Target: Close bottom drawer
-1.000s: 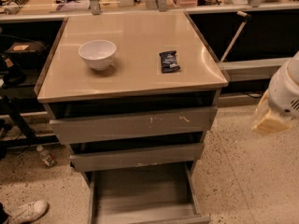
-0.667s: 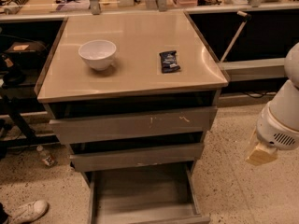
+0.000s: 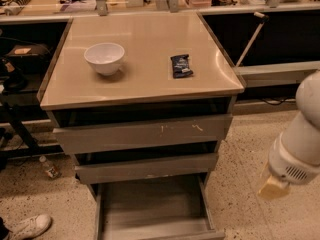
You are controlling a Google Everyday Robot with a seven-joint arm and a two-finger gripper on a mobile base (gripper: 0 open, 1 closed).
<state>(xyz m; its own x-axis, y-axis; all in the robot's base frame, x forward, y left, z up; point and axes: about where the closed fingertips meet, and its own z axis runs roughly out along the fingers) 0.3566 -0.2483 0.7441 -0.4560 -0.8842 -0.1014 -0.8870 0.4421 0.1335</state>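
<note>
The bottom drawer (image 3: 152,205) is the lowest and narrowest of three grey-brown drawers. It stands pulled far out towards me, showing its empty grey box interior. Its low plain front (image 3: 165,235) lies at the bottom edge of the camera view. My gripper (image 3: 272,188), on a white arm, hangs over the floor to the right of the cabinet. It is at about the height of the open drawer and apart from it.
The scratched top drawer (image 3: 145,133) and the middle drawer (image 3: 147,168) stick out slightly. A white bowl (image 3: 104,58) and a dark snack packet (image 3: 181,65) lie on the cabinet top (image 3: 145,31). A small bottle (image 3: 49,167) and a white shoe (image 3: 27,226) lie on the floor at left.
My gripper has come down and a little to the left, from beside the top drawer to the level of the bottom drawer. The drawers have not moved.
</note>
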